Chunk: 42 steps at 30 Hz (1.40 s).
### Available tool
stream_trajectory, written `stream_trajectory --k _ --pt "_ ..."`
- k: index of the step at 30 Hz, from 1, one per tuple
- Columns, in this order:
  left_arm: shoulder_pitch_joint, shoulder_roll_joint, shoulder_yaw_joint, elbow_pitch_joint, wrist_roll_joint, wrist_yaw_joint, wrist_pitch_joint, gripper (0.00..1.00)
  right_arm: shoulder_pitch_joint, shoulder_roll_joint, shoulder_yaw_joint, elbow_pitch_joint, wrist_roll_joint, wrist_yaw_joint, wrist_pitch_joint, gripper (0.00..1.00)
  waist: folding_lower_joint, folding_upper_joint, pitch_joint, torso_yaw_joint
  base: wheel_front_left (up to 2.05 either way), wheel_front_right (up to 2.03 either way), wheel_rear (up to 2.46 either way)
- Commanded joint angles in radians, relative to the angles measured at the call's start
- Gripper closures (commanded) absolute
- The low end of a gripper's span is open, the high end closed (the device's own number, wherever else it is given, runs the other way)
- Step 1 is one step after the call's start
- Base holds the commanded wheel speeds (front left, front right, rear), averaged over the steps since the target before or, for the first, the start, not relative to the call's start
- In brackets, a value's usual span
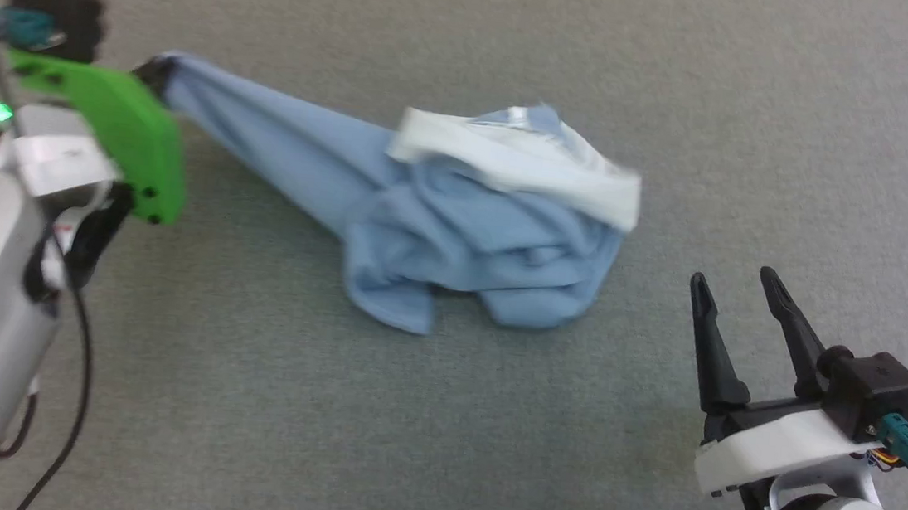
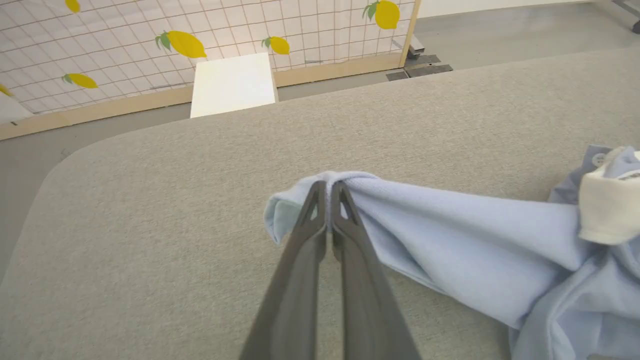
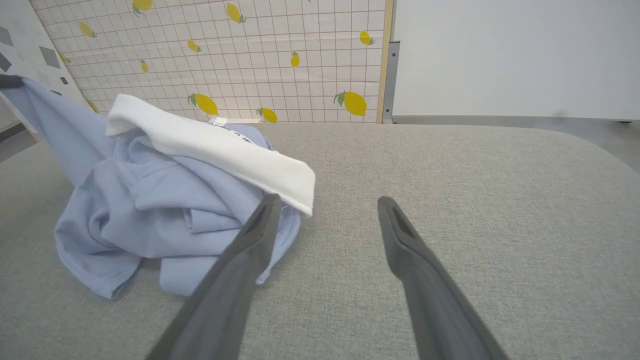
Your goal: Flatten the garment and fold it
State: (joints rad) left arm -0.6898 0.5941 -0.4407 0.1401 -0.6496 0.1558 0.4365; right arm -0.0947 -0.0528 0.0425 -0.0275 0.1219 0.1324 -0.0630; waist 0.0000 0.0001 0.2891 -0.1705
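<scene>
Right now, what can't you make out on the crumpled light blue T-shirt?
- Light blue knit T-shirt: sleeves and hem buried in its own folds, every view.
- Black lettering on its white neck tape: too small in right wrist view, blurred in head view.
- Which edge the left gripper pinches: bunched cloth hides it, left wrist view.

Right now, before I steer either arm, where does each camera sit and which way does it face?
Head view: on the head, looking forward and down at the garment on the grey padded surface; left gripper at left, right gripper at lower right.
Left wrist view: along its own shut fingers, pinching a garment end, toward the lemon-print screen.
Right wrist view: low over the surface, between its open fingers, toward the bunched garment and screen.
Shared: both wrist views show the garment and that screen.
</scene>
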Motion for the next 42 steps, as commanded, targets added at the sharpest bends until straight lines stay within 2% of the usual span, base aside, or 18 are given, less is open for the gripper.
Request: stream_trajectory --k 1,4,5,6,11,14,22,28,31,35,42 --pt "0.033 0.017 0.016 0.007 0.004 0.020 -0.015 1.00 0.004 0.003 0.000 -0.002 -0.006 -0.002 0.004 0.00 0.0000 -0.0001 -0.047 0.046 0.00 0.00 0.00" --pt "0.094 0.051 0.050 0.024 0.006 0.065 -0.038 1.00 0.006 0.003 0.003 -0.007 -0.005 -0.002 0.014 0.00 0.0000 -0.0001 -0.057 0.055 0.00 0.00 0.00" --pt "0.108 0.058 0.055 0.028 0.014 0.078 -0.049 0.54 0.007 0.003 0.003 -0.008 -0.004 -0.002 0.016 0.00 0.0000 -0.0001 -0.059 0.058 0.00 0.00 0.00" --pt "0.126 0.060 0.059 0.032 0.018 0.092 -0.060 0.00 0.008 0.003 0.002 -0.009 -0.004 -0.002 0.017 0.00 0.0000 -0.0001 -0.061 0.061 0.00 0.00 0.00" --pt "0.182 0.037 0.045 0.008 0.021 0.100 -0.108 0.00 0.020 0.003 0.001 -0.007 -0.004 -0.002 0.022 0.00 0.0000 -0.0001 -0.079 0.076 0.00 0.00 0.00" --pt "0.200 0.017 0.044 -0.029 0.036 0.094 -0.191 0.00 0.025 0.003 0.001 -0.004 -0.003 -0.002 0.026 0.00 0.0000 -0.0001 -0.098 0.087 0.00 0.00 0.00" --pt "0.282 -0.019 0.024 -0.107 0.078 0.039 -0.442 0.00 0.042 0.003 -0.010 -0.001 -0.005 -0.002 0.040 0.00 0.0000 -0.0001 -0.150 0.121 0.00 0.00 0.00" --pt "0.396 -0.017 -0.030 -0.156 0.145 0.046 -0.550 0.00 0.062 0.003 -0.013 -0.012 -0.010 -0.002 0.060 0.00 0.0000 -0.0001 -0.171 0.154 0.00 0.00 0.00" --pt "0.445 -0.021 -0.064 -0.163 0.166 0.058 -0.551 0.00 0.069 -0.012 -0.004 -0.021 -0.012 -0.002 0.092 0.00 0.0000 -0.0001 -0.171 0.176 0.00 0.00 0.00" --pt "0.473 -0.042 -0.084 -0.174 0.172 0.079 -0.552 0.00 0.045 -0.066 0.038 -0.039 0.019 -0.002 0.185 0.00 0.0000 -0.0001 -0.156 0.216 0.00 0.00 0.00" --pt "0.443 -0.068 -0.100 -0.185 0.183 0.087 -0.551 0.00 -0.088 -0.195 0.121 -0.003 0.177 -0.002 0.517 0.00 0.0000 -0.0001 -0.095 0.296 0.00 0.00 0.00"
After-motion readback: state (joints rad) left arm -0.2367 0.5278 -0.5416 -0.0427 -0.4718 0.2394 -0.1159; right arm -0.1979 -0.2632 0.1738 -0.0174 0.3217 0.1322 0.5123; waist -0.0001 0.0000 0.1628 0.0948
